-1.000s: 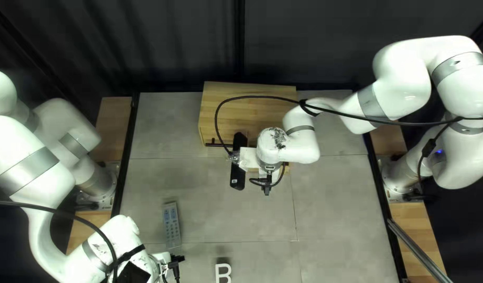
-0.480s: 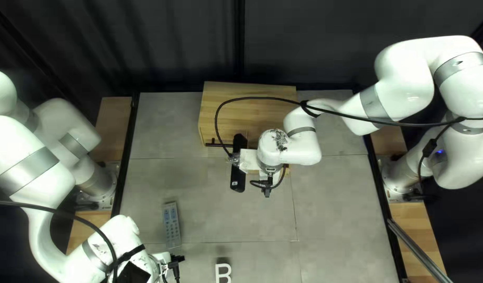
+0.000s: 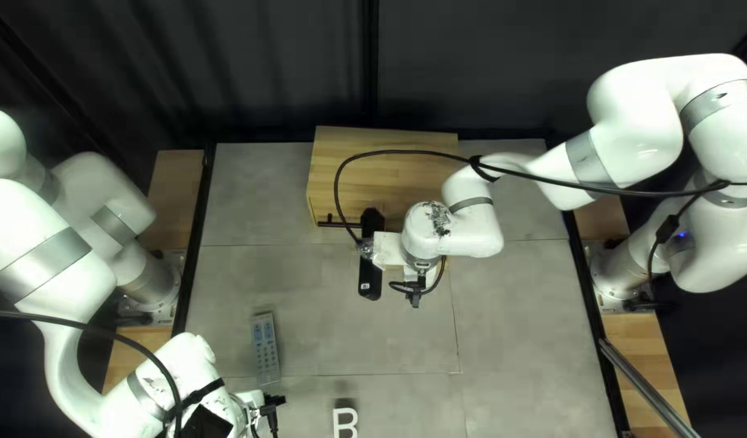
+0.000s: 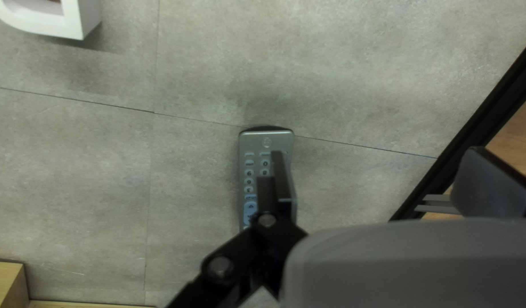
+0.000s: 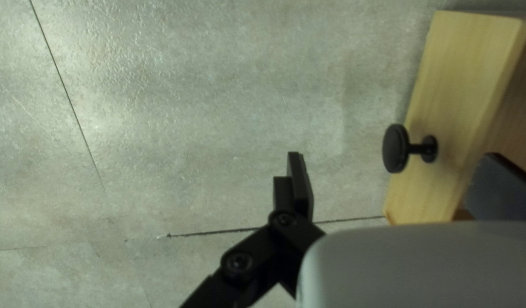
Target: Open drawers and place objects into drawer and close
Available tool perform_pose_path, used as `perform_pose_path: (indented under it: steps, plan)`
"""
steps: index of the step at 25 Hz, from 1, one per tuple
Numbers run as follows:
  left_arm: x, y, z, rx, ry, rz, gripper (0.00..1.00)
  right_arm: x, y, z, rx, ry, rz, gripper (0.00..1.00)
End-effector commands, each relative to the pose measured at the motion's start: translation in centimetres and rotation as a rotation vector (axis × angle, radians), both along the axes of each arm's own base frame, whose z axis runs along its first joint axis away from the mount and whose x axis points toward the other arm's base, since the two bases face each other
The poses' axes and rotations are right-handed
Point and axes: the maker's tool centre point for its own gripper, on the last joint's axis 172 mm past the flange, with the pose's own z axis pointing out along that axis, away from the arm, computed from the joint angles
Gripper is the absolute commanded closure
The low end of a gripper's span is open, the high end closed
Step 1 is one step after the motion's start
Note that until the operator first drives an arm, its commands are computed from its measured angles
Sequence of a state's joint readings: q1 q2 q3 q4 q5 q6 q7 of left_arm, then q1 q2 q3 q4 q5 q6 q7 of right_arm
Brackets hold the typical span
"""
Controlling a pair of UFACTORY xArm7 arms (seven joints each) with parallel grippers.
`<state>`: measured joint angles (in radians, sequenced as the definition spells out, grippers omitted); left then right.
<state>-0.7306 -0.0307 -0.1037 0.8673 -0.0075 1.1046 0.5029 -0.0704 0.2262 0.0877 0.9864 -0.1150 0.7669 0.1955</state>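
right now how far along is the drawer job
Done: a wooden drawer looks pulled out past the cabinet. In hand: nothing; the left end effector is open over the remote, and the right end effector is open by the drawer. Left: the remote and probably the white letter, both on the table, go in, then close it.

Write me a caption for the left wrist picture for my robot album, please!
The open left pincer partly hides a gray remote control, while part of a white letter peeks in.
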Motion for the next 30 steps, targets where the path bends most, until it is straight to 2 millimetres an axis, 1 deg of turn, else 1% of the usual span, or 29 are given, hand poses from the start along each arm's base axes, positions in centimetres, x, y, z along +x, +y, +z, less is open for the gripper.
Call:
perform_pose_path:
  steps: [1,5,10,17,30]
  plan:
    - [0.0,0.0,0.0,0.000,0.000,0.000,0.00,-0.3,-1.4,-0.8,-0.005,0.003,-0.012,0.00]
    - [0.0,0.0,0.0,0.000,0.000,0.000,0.00,-0.1,-1.7,-1.0,-0.005,0.004,-0.015,0.00]
    - [0.0,0.0,0.0,0.000,0.000,0.000,0.00,0.6,-0.8,-1.8,0.006,0.004,-0.008,0.00]
    - [0.0,0.0,0.0,0.000,0.000,0.000,0.00,0.9,0.1,-1.9,0.014,0.001,0.001,0.00]
    - [0.0,0.0,0.0,0.000,0.000,0.000,0.00,1.5,2.3,-1.3,0.016,-0.007,0.022,0.00]
